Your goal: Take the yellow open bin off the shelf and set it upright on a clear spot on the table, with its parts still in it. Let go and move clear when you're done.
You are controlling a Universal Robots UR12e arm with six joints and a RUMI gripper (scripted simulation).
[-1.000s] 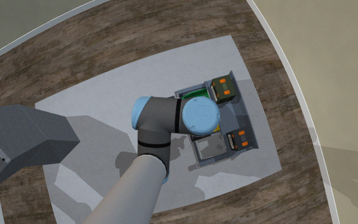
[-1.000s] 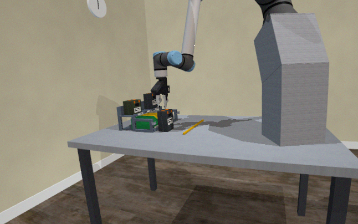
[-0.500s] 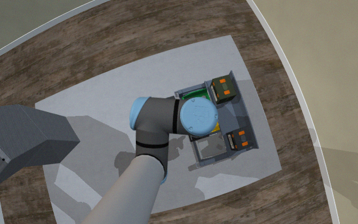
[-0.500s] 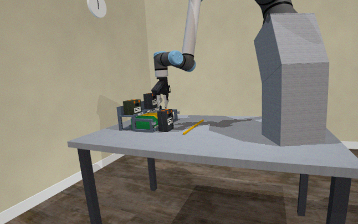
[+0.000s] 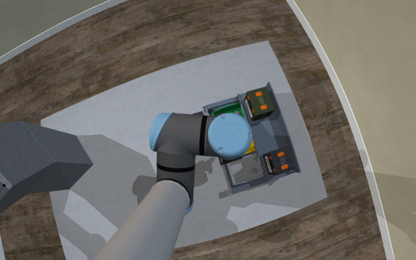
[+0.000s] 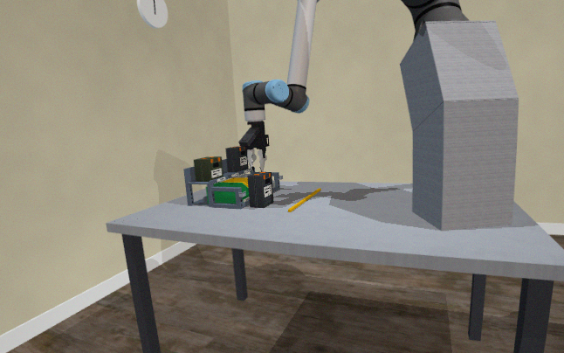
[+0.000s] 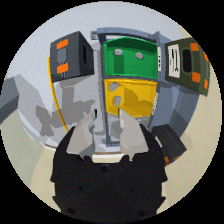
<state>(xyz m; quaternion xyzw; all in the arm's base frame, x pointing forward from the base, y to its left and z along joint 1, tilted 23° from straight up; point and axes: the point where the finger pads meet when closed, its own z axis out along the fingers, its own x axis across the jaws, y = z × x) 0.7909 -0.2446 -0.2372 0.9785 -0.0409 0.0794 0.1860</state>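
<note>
The yellow open bin (image 7: 132, 106) sits upright in the shelf's lower tier, beside the green bin (image 7: 131, 66). Two grey parts lie in it in the wrist view. In the top view only a yellow corner (image 5: 250, 148) shows past the arm; in the exterior view a yellow strip shows above the green bin. The blue-grey shelf (image 5: 272, 132) (image 6: 189, 191) stands on the table (image 5: 170, 83) (image 6: 297, 237). My gripper (image 7: 107, 109) (image 6: 257, 169) points down near the bin's front wall, its fingers partly open with nothing held. The exact height of the fingertips over the wall is unclear.
A green box (image 5: 261, 105) (image 6: 207, 169) and a dark box (image 5: 279, 162) (image 6: 235, 158) stand on the upper tier. A grey bin (image 5: 247, 170) is beside the yellow one. Another dark box (image 6: 258, 190) (image 7: 67, 57) and a yellow rod (image 6: 305, 200) are in front of the shelf.
</note>
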